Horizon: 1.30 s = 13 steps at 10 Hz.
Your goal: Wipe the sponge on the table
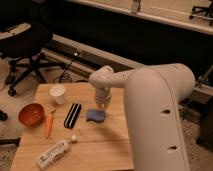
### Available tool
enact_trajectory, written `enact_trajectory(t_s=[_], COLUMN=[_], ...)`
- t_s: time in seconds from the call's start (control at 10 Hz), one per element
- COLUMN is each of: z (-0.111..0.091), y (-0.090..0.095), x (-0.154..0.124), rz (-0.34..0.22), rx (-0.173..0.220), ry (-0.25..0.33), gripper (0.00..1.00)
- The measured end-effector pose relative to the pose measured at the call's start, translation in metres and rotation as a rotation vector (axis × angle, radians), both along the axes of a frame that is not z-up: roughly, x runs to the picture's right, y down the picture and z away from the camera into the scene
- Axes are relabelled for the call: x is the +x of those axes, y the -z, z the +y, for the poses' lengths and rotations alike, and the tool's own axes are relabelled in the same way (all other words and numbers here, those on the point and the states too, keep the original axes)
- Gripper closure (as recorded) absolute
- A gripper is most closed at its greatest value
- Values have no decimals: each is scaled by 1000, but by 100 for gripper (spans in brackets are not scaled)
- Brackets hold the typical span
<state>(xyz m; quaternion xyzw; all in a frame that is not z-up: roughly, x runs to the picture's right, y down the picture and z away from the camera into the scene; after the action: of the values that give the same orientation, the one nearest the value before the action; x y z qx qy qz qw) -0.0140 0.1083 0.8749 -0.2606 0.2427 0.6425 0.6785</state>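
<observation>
Sponge (95, 116) flat on table (100, 145) — hand (103, 104) right at its far edge, grip state unclear.

Legible text: none is showing. White tube (52, 153), lying at the front left of the table (97, 144): dark print is running along its side, unreadable. Gripper (103, 105): bearing no visible marking, hanging just over the sponge (95, 116) at mid-table.

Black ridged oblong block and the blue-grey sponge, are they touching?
Apart. The camera view shows bare wooden table between the black ridged block and the blue-grey sponge; the gripper hangs over the sponge's far edge.
</observation>
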Motion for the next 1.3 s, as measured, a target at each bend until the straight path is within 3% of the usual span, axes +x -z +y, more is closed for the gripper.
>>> enact_trajectory(t_s=[0.3, 0.6, 0.9, 1.3], z=[-13, -7, 13, 57], y=[-5, 3, 19, 54], x=[27, 56, 86, 111], rz=[49, 101, 158, 213], rx=[8, 1, -13, -48], ry=[-22, -48, -84, -112], gripper=[78, 78, 78, 78])
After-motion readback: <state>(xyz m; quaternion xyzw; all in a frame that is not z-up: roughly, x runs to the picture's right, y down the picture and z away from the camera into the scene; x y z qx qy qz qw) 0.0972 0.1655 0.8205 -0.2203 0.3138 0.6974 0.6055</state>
